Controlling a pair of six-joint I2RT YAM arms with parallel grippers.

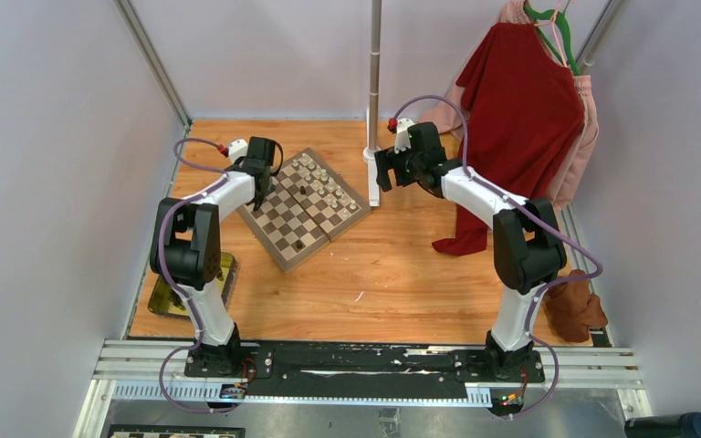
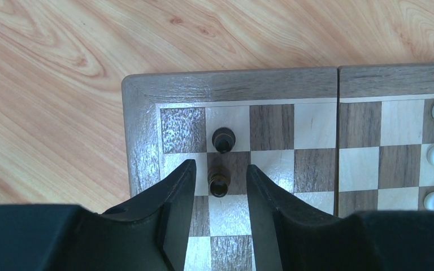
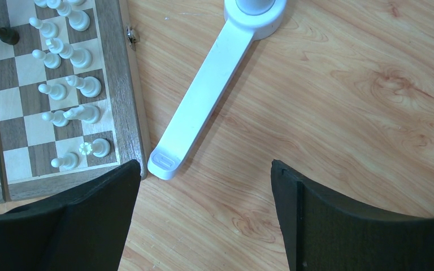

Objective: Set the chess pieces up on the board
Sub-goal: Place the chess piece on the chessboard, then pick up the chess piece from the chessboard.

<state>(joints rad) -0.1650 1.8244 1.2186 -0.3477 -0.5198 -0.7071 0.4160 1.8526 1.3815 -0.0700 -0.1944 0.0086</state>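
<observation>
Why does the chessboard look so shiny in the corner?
Left wrist view: light bounces off the glossy board, whitening its rim and corner squares. Right wrist view: much less shine. Top view: too small to tell.

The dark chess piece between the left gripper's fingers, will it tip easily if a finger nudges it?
Probably yes: the dark piece looks slender and upright, so a sideways brush from the left gripper could topple it. Being turned round, it would likely roll once down. It seems rigid and light, and the glossy board may let it slide.
</observation>
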